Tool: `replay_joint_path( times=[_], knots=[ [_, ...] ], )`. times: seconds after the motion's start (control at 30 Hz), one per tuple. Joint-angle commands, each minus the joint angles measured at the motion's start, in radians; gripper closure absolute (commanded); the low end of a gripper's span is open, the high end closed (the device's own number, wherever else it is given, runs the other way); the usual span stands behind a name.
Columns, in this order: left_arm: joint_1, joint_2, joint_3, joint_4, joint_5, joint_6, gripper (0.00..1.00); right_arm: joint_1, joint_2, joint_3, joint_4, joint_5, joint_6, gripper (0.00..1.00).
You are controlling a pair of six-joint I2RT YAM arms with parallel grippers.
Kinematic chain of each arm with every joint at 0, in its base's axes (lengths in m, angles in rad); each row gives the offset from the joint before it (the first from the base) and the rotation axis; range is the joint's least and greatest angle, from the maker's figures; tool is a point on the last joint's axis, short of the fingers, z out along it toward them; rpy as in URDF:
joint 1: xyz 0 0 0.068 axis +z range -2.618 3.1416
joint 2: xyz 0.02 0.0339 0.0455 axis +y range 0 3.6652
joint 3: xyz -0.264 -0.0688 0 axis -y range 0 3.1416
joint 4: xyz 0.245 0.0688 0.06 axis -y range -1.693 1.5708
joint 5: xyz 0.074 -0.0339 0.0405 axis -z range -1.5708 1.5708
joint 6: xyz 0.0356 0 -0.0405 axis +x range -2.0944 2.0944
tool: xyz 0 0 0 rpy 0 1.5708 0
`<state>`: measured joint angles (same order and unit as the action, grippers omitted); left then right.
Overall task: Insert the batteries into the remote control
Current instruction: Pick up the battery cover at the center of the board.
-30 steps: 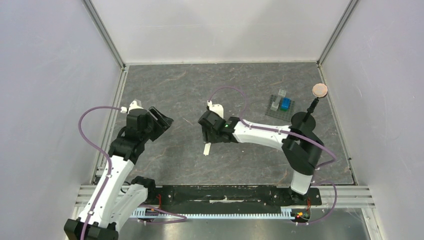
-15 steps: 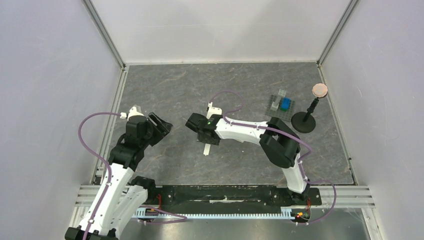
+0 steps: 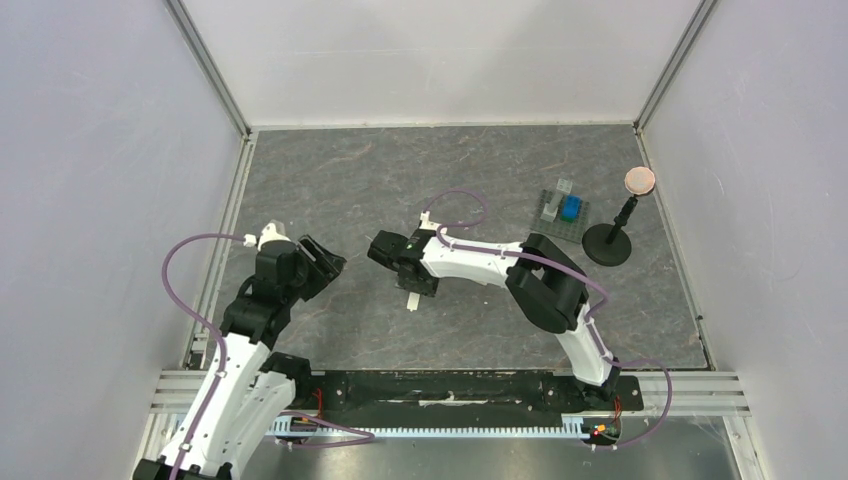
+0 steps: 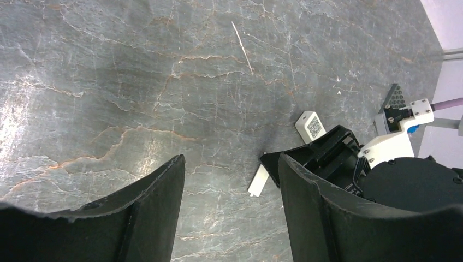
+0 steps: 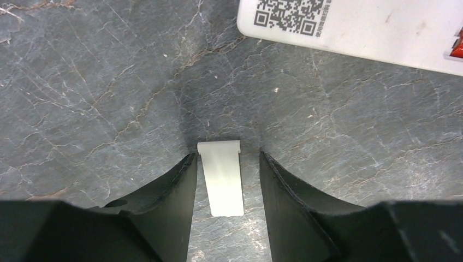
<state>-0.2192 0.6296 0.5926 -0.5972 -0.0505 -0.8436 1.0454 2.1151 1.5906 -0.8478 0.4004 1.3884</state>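
The remote control (image 5: 355,27) lies back up, its code sticker showing at the top of the right wrist view. A sliver of red (image 5: 456,48) at its end looks like a battery. The other battery is hidden. A small plain white cover piece (image 5: 221,177) lies flat on the floor between the fingers of my right gripper (image 5: 226,158). The jaws stand open around it, with a gap on each side. From above, my right gripper (image 3: 412,285) covers the remote, and only the cover (image 3: 411,301) pokes out. My left gripper (image 4: 230,161) hangs open over bare floor to the left, with the remote (image 4: 311,125) and the cover (image 4: 258,183) ahead of it.
Blue and grey blocks on a grey plate (image 3: 562,210) sit at the back right. Beside them stands a black stand with a round disc (image 3: 607,243). White walls close in three sides. A metal rail (image 3: 450,385) runs along the near edge.
My right gripper has turned and come down over the cover piece, and its jaws have narrowed around it. The left arm has shifted only slightly.
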Motion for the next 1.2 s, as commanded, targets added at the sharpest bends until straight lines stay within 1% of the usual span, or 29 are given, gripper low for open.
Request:
replay_joint_path(
  times=[0.0, 0.1, 0.17, 0.3, 0.37, 0.43, 0.5, 0.6, 0.67, 0.73, 0.83, 0.9, 1.07, 1.17],
  knots=[
    [0.003, -0.032, -0.014, 0.03, -0.006, 0.012, 0.31, 0.007, 0.051, 0.051, -0.068, -0.008, 0.038, 0.52],
    [0.003, -0.053, -0.016, 0.02, -0.017, 0.011, 0.31, 0.007, 0.07, 0.066, -0.093, -0.025, 0.025, 0.53],
    [0.003, -0.068, -0.019, 0.014, -0.029, 0.006, 0.31, 0.007, 0.076, 0.065, -0.098, -0.036, 0.021, 0.56],
    [0.003, -0.101, -0.031, 0.01, -0.049, -0.004, 0.31, 0.007, 0.084, 0.058, -0.101, -0.059, 0.012, 0.67],
    [0.002, -0.112, -0.033, 0.01, -0.05, -0.003, 0.31, 0.004, 0.083, 0.053, -0.101, -0.062, 0.007, 0.75],
    [0.003, -0.117, -0.034, 0.006, -0.044, 0.0, 0.31, 0.0, 0.079, 0.048, -0.099, -0.064, 0.004, 0.79],
    [0.002, -0.118, -0.04, 0.001, -0.03, 0.0, 0.31, -0.004, 0.07, 0.05, -0.095, -0.054, 0.0, 0.81],
    [0.003, -0.121, -0.061, 0.005, 0.012, -0.002, 0.31, -0.009, 0.043, 0.052, -0.079, -0.027, -0.002, 0.82],
    [0.003, -0.125, -0.086, 0.029, 0.077, -0.005, 0.31, -0.011, 0.015, 0.057, -0.069, -0.006, -0.002, 0.82],
    [0.003, -0.131, -0.127, 0.079, 0.161, -0.014, 0.31, -0.016, -0.017, 0.057, -0.061, 0.01, 0.002, 0.81],
    [0.001, -0.143, -0.209, 0.197, 0.285, -0.059, 0.3, -0.03, -0.062, 0.042, -0.049, 0.009, 0.016, 0.76],
    [0.0, -0.147, -0.269, 0.273, 0.337, -0.095, 0.3, -0.041, -0.088, 0.025, -0.037, -0.009, 0.023, 0.74],
    [-0.006, -0.151, -0.339, 0.391, 0.387, -0.126, 0.3, -0.06, -0.129, -0.01, -0.021, -0.034, 0.027, 0.73],
    [-0.034, -0.139, -0.375, 0.488, 0.405, -0.147, 0.3, -0.067, -0.151, -0.028, -0.006, -0.059, 0.03, 0.73]
  ],
)
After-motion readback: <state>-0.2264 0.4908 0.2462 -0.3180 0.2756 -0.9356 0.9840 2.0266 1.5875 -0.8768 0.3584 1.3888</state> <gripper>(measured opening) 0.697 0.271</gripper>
